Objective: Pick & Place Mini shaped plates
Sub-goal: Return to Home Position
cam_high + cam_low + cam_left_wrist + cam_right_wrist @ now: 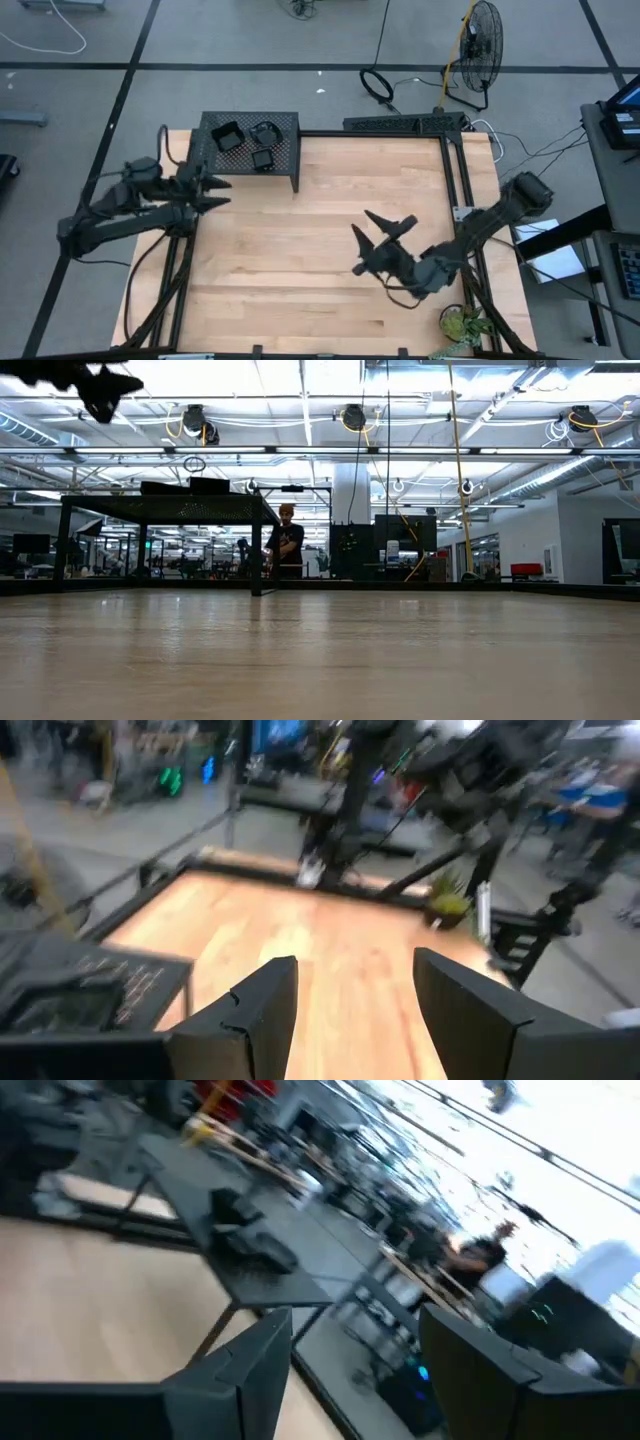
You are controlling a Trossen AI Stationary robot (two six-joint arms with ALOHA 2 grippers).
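Three small glossy black plates lie on top of the black mesh rack [285, 150] at the table's far left: a square one [228, 137], a rounder one [266, 131] and a small one [262, 158]. In the right wrist view they show as dark shapes [245, 1235] on the rack [290, 1285]. My left gripper [222, 192] hangs open and empty in the air by the rack's near-left corner, high at the low view's top [100, 385]. My right gripper [365, 232] is open and empty over the table's middle right, pointing toward the rack.
The rack stands on thin legs [256, 555] above the wooden table top [320, 270]. A black frame [455, 170] borders the table's far and right edges. A small green plant [465, 325] sits at the near right corner. A person [287, 545] stands in the room beyond.
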